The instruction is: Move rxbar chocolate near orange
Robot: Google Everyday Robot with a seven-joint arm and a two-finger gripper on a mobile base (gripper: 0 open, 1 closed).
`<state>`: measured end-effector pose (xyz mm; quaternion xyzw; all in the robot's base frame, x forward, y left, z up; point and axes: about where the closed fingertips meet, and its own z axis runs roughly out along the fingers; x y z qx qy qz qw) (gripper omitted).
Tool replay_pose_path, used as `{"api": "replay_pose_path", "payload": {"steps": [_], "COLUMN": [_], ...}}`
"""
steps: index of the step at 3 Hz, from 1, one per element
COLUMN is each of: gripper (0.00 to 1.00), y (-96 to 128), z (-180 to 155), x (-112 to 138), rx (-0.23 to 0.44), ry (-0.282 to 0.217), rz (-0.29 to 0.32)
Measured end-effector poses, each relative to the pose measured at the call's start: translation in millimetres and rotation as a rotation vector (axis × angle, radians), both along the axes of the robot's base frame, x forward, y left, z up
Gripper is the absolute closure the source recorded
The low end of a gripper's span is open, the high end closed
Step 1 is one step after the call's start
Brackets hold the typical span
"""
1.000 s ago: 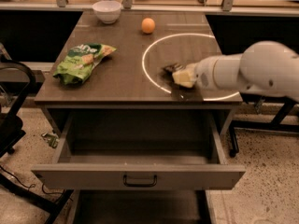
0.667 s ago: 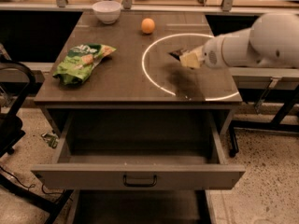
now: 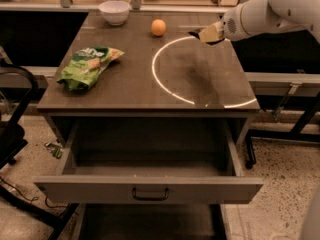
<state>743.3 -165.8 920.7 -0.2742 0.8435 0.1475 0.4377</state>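
Our gripper [image 3: 210,34] hangs above the back right of the worktop [image 3: 130,91], its fingers clamped on the rxbar chocolate [image 3: 194,33] — only a dark sliver of wrapper pokes out on the side facing the orange [image 3: 158,27]. We judge the bar is carried clear of the surface so it can travel without dragging, with its free end leading toward the fruit, which sits near but apart at the back edge. The white bowl [image 3: 114,11] and the green chip bag [image 3: 90,66] lie well to the left, out of the path; the drawer [image 3: 150,186] below stands open. Against a second ago, the gripper was low over the left front of the bright ring [image 3: 156,79] — since then it has lifted and swung back toward the orange. Nothing else has moved.
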Motion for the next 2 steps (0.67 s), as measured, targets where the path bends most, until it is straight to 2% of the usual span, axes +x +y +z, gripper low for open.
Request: {"api": "replay_pose_path", "payload": {"steps": [1,2], "gripper": [1.00,1.00], "y": [-5,-10], "z": [35,76], "x": [44,51], "rx": [0.028,0.039], "ry": [-0.061,-0.135], "rz": [-0.047,-0.057]}}
